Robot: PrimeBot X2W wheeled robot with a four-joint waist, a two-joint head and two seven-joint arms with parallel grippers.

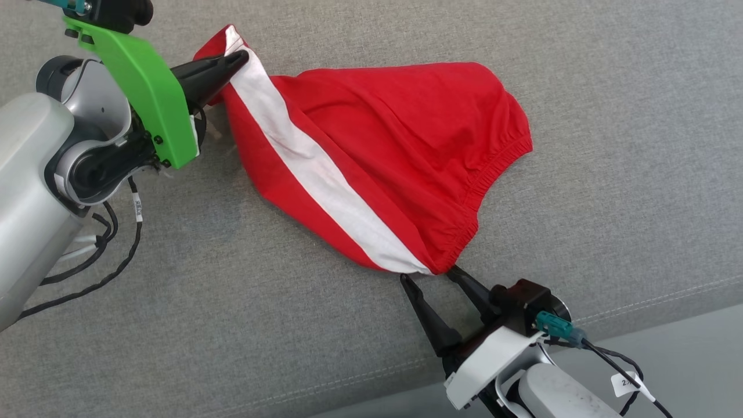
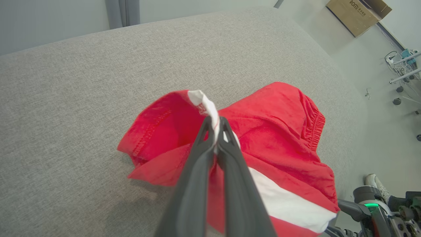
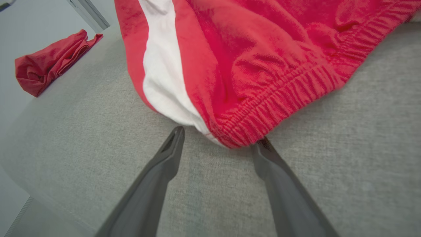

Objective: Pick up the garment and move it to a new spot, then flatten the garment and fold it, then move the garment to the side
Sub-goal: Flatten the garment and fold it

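The garment (image 1: 377, 151) is a pair of red shorts with a white side stripe and an elastic waistband, lying on a grey cushioned surface. My left gripper (image 1: 239, 60) is shut on the hem end of the white stripe, lifting that corner; the left wrist view shows the fingers pinched on the garment (image 2: 273, 138) at my left gripper (image 2: 215, 123). My right gripper (image 1: 428, 274) stands open at the waistband corner, one fingertip on each side of it. In the right wrist view the garment (image 3: 250, 65) corner sits between the tips of my right gripper (image 3: 220, 138).
The grey surface (image 1: 609, 87) ends at a front edge with pale floor (image 1: 685, 348) beyond. Another red cloth (image 3: 49, 65) lies bunched at the far edge. A cardboard box (image 2: 358, 14) and equipment stand on the floor; a shoe (image 2: 375, 182) shows near the robot base.
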